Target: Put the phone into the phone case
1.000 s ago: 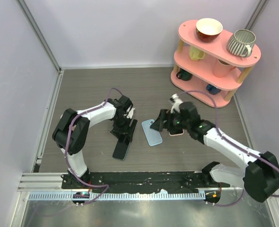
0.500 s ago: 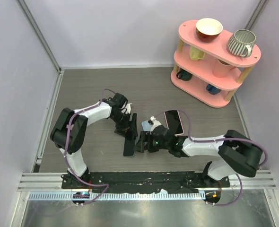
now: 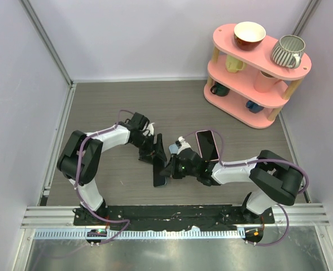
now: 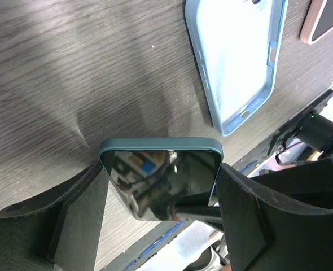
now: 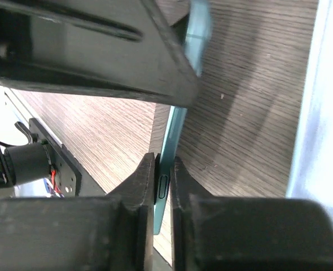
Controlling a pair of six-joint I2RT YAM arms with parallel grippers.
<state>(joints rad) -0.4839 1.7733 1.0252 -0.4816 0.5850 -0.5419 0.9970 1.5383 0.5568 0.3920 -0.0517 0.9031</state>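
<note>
Left wrist view: the left fingers (image 4: 76, 214) grasp the phone (image 4: 161, 178) by its two long sides, over the table (image 4: 70, 68). The blue case (image 4: 237, 56) lies just beyond it, open side up.

Right wrist view: the right fingers (image 5: 141, 186) are clenched on the phone's thin edge.

Top view: both arms meet at the phone, near the table's front middle.

Overhead; wrist views seemingly sharing phone (image 4: 161, 175)

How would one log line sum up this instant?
left gripper: shut on phone | right gripper: pinching phone's edge | phone case: empty, on table
</note>
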